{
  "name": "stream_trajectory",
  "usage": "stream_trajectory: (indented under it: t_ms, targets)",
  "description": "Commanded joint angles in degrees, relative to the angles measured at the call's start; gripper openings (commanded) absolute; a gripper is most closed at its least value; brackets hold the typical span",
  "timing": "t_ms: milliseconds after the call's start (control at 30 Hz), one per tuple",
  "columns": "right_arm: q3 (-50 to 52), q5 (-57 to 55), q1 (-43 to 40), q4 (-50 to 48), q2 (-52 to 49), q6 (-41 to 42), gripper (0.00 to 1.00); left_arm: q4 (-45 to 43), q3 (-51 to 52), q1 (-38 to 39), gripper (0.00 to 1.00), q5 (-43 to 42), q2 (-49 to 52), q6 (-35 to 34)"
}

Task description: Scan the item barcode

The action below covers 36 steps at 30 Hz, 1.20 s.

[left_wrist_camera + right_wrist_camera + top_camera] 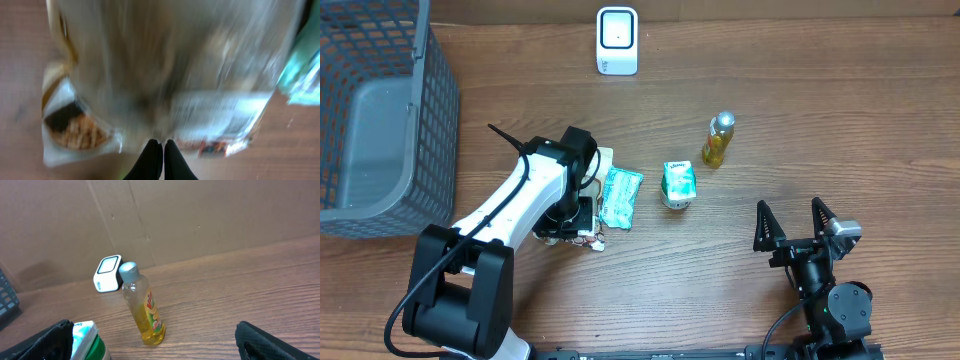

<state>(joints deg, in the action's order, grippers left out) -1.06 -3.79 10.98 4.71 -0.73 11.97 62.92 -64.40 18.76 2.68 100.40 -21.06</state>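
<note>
The item, a clear snack packet with a printed label, fills the left wrist view, blurred. My left gripper is shut, its black fingertips pressed together on the packet's near edge. From overhead the left gripper stands over the packet, which is mostly hidden under it. The white barcode scanner stands at the table's far edge, also seen as the scanner. My right gripper is open at the front right, nothing between its fingers; the right gripper faces the bottle.
A teal packet lies just right of the left gripper. A green and white carton and an upright yellow bottle stand mid-table. A grey mesh basket fills the far left. A cardboard wall backs the table.
</note>
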Motion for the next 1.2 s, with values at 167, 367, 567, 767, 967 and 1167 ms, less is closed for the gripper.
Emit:
stream_trajectory:
  t_ms: [167,367,567,767,967,1167]
  targets:
    - [0.61,0.07,0.28,-0.28,0.55,-0.24,1.00,-6.88,1.44,0.28,0.04,1.79,-0.35,-1.88]
    - [0.61,0.09,0.28,-0.28,0.55,-0.24,1.00,-7.96,0.90,0.28,0.04,2.60,-0.35,-1.86]
    - [0.61,0.09,0.28,-0.28,0.57,-0.26,1.00,-2.56,-4.59,0.28,0.04,2.23,-1.11,-1.60]
    - [0.61,0.09,0.28,-0.28,0.57,-0.24,1.00,1.64,-12.94,-0.33,0.04,2.64,-5.03,-1.20]
    - [0.61,0.07,0.28,-0.28,0.57,-0.24,1.00,1.11,-18.43,-4.83,0.36,3.30,-8.81,-1.27]
    - [0.61,0.09,0.28,-0.28,0.55,-0.26,1.00,1.11,-18.58,-7.78,1.00,3.30,-8.81,-1.22]
